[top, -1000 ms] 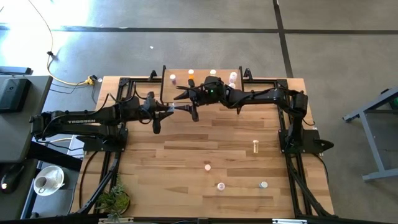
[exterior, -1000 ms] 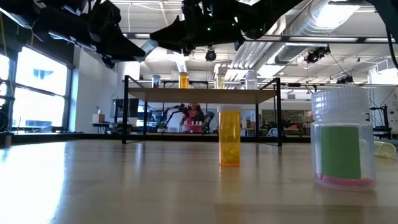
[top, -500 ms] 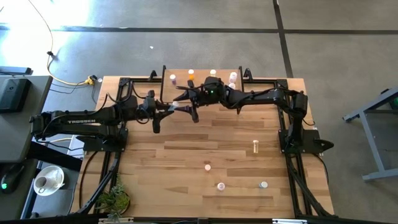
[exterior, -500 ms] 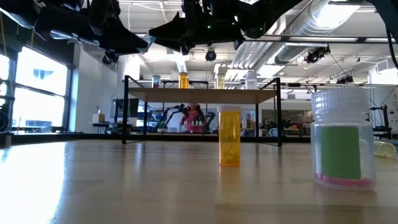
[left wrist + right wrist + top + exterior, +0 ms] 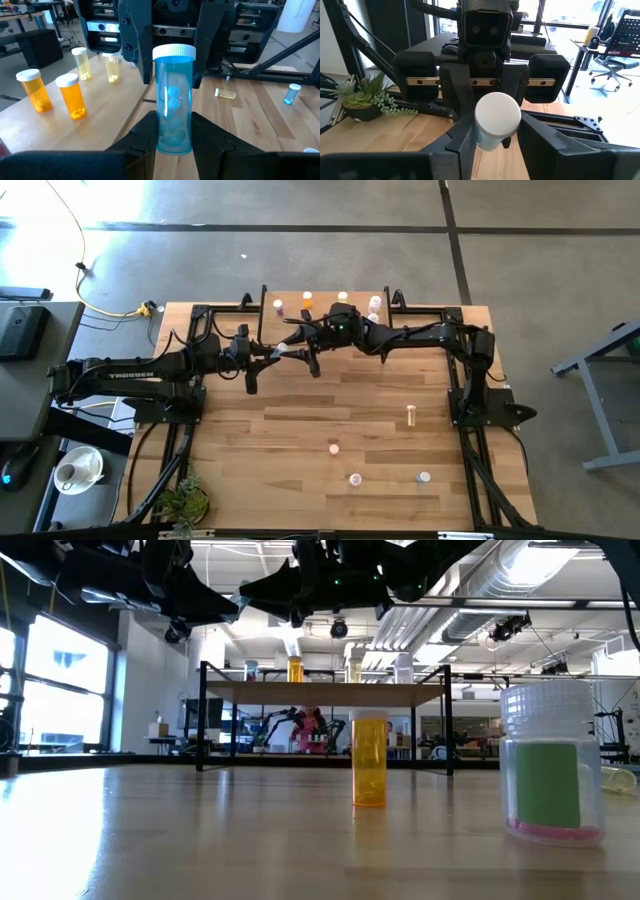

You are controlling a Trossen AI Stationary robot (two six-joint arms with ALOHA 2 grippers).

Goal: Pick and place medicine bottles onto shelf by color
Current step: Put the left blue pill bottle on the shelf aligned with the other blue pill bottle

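Both grippers meet nose to nose at upper centre, crowding the shelf [image 5: 325,305] front. Lower table [image 5: 250,450] wide open; scattered bottles [image 5: 411,415] only at lower right.

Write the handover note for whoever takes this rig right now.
Left gripper: shut on the blue bottle, held in the air near the shelf.
Right gripper: at that bottle's cap end, facing the left one.
Done: orange bottles and yellow bottles stand on the shelf.
Left: shelve the blue bottle; four loose bottles on the tabletop.
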